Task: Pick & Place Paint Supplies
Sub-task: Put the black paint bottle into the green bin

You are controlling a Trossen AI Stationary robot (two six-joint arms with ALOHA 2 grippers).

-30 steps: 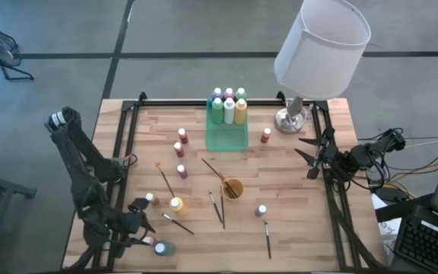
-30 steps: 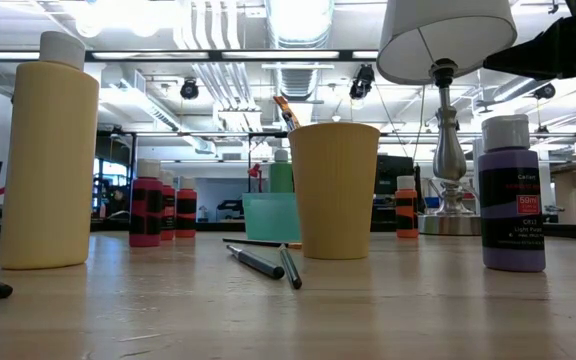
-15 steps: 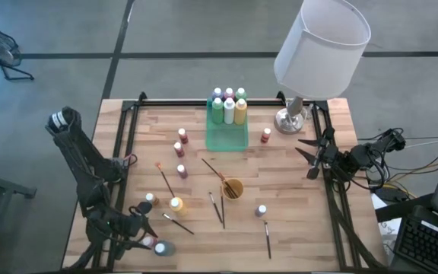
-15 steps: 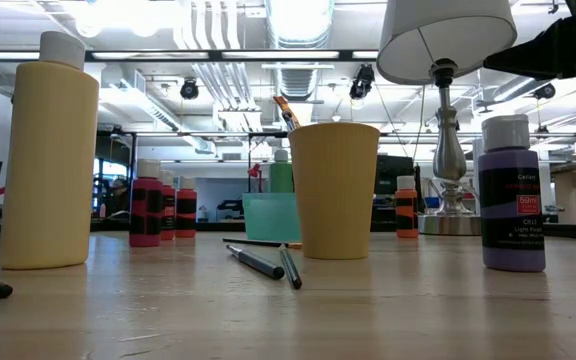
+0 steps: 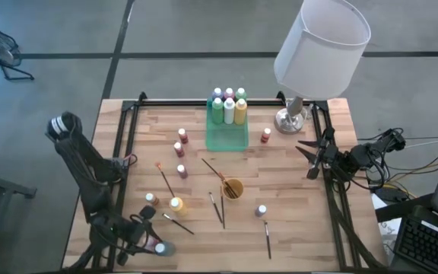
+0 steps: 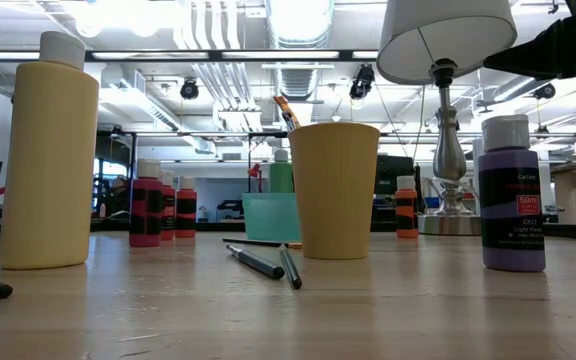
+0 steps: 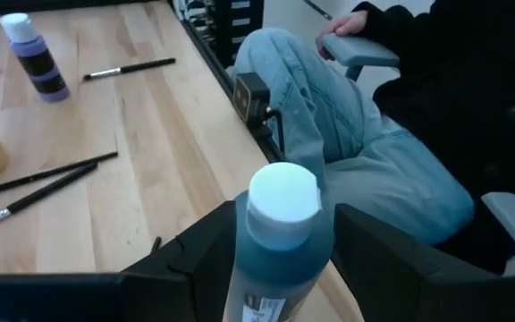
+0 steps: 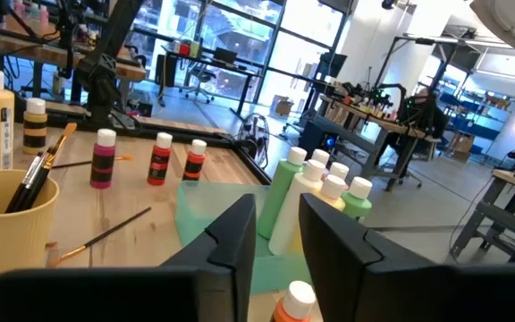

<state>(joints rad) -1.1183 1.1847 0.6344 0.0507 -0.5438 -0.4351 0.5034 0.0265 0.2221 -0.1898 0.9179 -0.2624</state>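
A blue paint bottle [image 7: 280, 259] with a white cap stands cap-up between the fingers of my left gripper [image 5: 144, 242], at the table's near left corner; its base does not show. My right gripper [image 5: 304, 157] hangs at the table's right edge, its fingers [image 8: 240, 233] a little apart with nothing between them. A translucent green tray [image 5: 226, 137] at the far middle holds several bottles. Loose bottles stand about: red ones [image 5: 181, 148], a yellow one [image 5: 176, 204], a purple one [image 5: 261, 211]. Brushes [image 5: 219, 209] lie flat on the wood. My left gripper has the blue bottle between its two open fingers, which are at the opposite sides of its body just below the cap [image 7: 244, 246]. The fingers come from the table's left, slanting slightly down. The bottle stays roughly upright; whether it stands on the table is hidden.
An orange-yellow cup [image 5: 233, 188] with brushes in it stands mid-table. A lamp [image 5: 289, 120] with a wide white shade is at the far right, an orange bottle [image 5: 265, 135] beside it. A seated person [image 7: 374, 152] is just beyond the table's near edge.
My left arm has sunk and gone a little toward the table's near edge, its wrist rolling, bringing its open fingers around the blue bottle. My right gripper's fingers have drawn closer together while that arm has kept still.
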